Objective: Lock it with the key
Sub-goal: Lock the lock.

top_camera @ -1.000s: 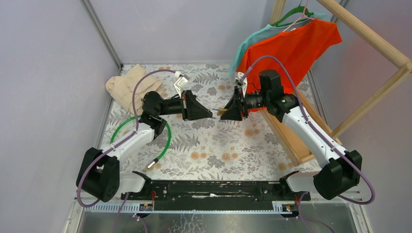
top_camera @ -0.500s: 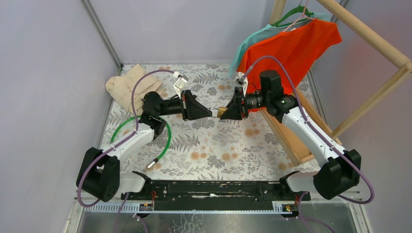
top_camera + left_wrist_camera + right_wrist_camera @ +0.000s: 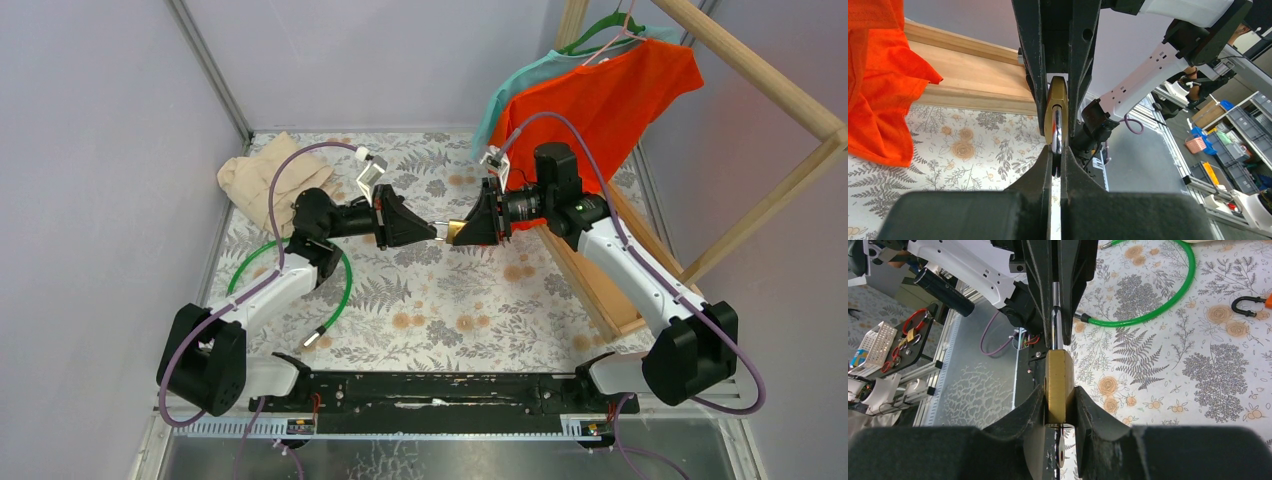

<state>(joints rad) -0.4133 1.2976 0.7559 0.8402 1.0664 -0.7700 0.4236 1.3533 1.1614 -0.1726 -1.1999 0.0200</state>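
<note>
I count 2 arms, 1 padlock, 1 key. The two pincers meet tip to tip in the middle of the top view, up off the table (image 3: 440, 300).

The right gripper (image 3: 472, 229) is squeezed onto the gold padlock (image 3: 456, 231), one finger on each flat side. The left gripper (image 3: 430, 233) is pinched tight on the thin silver shackle (image 3: 1057, 131). The key tip touches the end of the lock; can't tell how far in it goes.

Other stuff: 2 shirts at upper right, 1 orange (image 3: 590, 90) and 1 teal (image 3: 520, 85), 1 wooden frame (image 3: 600, 290) along the right edge, 1 tan cloth (image 3: 255, 175) at upper left, and 1 green cable loop (image 3: 345, 290) under the left arm.

Room: the frame and shirts sit close by the right arm. The lower-middle of the table is the open bit.
</note>
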